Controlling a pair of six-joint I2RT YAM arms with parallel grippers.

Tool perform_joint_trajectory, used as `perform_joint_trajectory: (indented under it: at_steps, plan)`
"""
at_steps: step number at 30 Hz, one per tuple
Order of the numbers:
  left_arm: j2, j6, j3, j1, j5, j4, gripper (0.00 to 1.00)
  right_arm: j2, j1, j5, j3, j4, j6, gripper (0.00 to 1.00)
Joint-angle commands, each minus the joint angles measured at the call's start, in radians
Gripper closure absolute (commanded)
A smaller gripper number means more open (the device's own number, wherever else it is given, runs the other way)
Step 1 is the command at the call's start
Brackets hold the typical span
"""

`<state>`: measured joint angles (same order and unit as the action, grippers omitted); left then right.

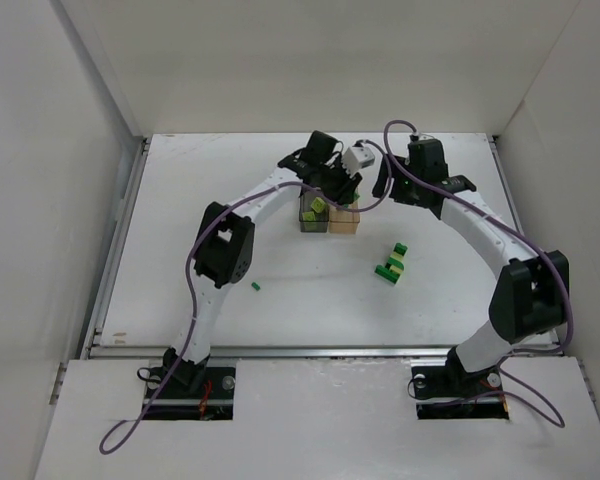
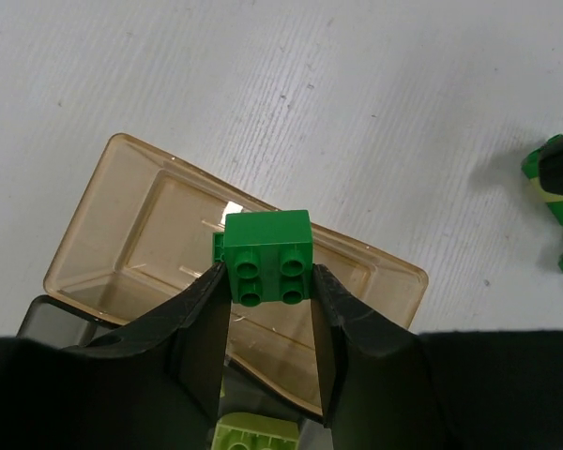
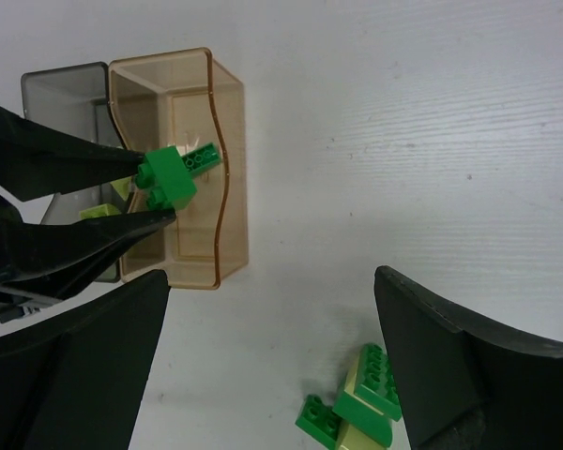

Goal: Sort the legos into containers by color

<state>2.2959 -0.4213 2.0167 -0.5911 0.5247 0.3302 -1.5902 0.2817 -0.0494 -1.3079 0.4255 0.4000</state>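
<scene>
Left tool [image 2: 267, 291]: closed on a bright green brick [image 2: 267, 255], which I pinch by its two sides with the studs facing my wrist camera.
Brick's place: above the amber container [image 2: 141, 216], towards the side that joins the grey container [image 3: 61, 89]. I cannot tell how high it is over the rim.
Right tool [image 3: 272, 281]: spread wide with nothing between its fingers, over bare surface [image 3: 432, 141] just beside the amber container, on the side away from the grey one.
Hidden: my left fingers cover most of the grey container in both wrist views. A pale yellow-green brick [image 2: 253, 433] shows in it, cut by the frame's bottom edge.
Hard to make out: a green sliver [image 3: 204, 155] sits behind the held brick, inside the amber container. I cannot tell whether it lies on the floor there.
Cut off: the loose bricks [image 3: 357, 412], green and pale, lie near the amber container on my right tool's side. My right finger and the frame edge partly hide them.
Far piece: a small green piece [image 1: 255, 287] lies well apart from the amber container, beyond the grey side and nearer my bases. It is too small to read its shape.
From above: my left wrist crowds over the amber container's far rim, so I cannot pick out the fingers there.
Open room: the surface is bare along the amber container's free sides, and the white walls [image 1: 80, 200] stand well apart from it.
</scene>
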Motion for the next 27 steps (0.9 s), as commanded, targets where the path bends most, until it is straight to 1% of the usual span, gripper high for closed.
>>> perform_joint_trajectory:
  at_steps: [1, 2, 4, 6, 7, 12, 15, 17, 18, 19, 20, 21, 22, 23, 24, 25, 26, 27]
  plan:
    - [-0.05, 0.038, 0.011, -0.006, -0.022, -0.051, 0.71, 0.045, -0.004, -0.024, 0.002, -0.016, 0.0, 0.04]
    - [-0.062, 0.038, -0.007, -0.006, -0.022, -0.051, 0.67, 0.055, -0.004, -0.024, 0.002, -0.016, -0.009, 0.04]
    - [-0.082, 0.012, -0.039, -0.006, -0.022, -0.051, 0.63, 0.055, -0.004, -0.024, 0.002, -0.016, -0.018, 0.04]
    - [-0.124, 0.012, -0.104, -0.006, -0.032, -0.065, 0.51, 0.055, -0.004, -0.024, 0.002, -0.016, -0.018, 0.04]
    - [-0.137, -0.002, -0.124, -0.006, -0.032, -0.075, 0.48, 0.055, -0.004, -0.024, 0.002, -0.016, -0.027, 0.04]
    - [-0.193, -0.002, -0.202, -0.006, -0.032, -0.086, 0.45, 0.046, -0.004, -0.015, 0.002, -0.007, -0.046, 0.04]
    - [-0.205, 0.016, -0.191, -0.006, -0.032, -0.086, 0.44, 0.045, -0.004, 0.025, -0.008, -0.007, -0.079, 0.04]
    - [-0.245, 0.067, -0.179, 0.026, -0.032, -0.086, 0.44, 0.067, 0.007, 0.075, 0.001, -0.042, -0.139, 0.04]
    - [-0.266, 0.093, -0.179, 0.04, -0.032, -0.115, 0.44, 0.067, 0.02, 0.075, 0.001, -0.042, -0.16, 0.04]
    - [-0.31, 0.123, -0.179, 0.056, -0.041, -0.125, 0.44, 0.078, 0.039, 0.075, 0.001, -0.051, -0.205, 0.04]
    - [-0.332, 0.189, -0.179, 0.095, -0.06, -0.125, 0.44, 0.078, 0.062, 0.075, 0.001, -0.051, -0.228, 0.04]
    - [-0.37, 0.228, -0.179, 0.12, -0.084, -0.125, 0.44, 0.069, 0.123, 0.039, -0.008, -0.038, -0.272, 0.04]
    - [-0.371, 0.261, -0.179, 0.144, -0.118, -0.102, 0.44, 0.068, 0.16, 0.022, -0.019, -0.037, -0.273, 0.04]
    - [-0.407, 0.294, -0.199, 0.196, -0.197, -0.083, 0.44, 0.04, 0.2, 0.007, -0.033, -0.021, -0.315, 0.04]
    - [-0.426, 0.338, -0.217, 0.227, -0.242, -0.063, 0.44, 0.021, 0.283, -0.021, -0.048, -0.011, -0.335, 0.04]
    - [-0.446, 0.357, -0.24, 0.256, -0.288, -0.028, 0.44, -0.003, 0.33, -0.032, -0.089, -0.002, -0.358, 0.04]
    - [-0.488, 0.372, -0.298, 0.29, -0.326, -0.014, 0.44, -0.055, 0.374, -0.032, -0.114, 0.016, -0.404, 0.04]
    - [-0.512, 0.384, -0.33, 0.359, -0.395, -0.005, 0.44, -0.085, 0.419, -0.043, -0.14, 0.025, -0.423, 0.04]
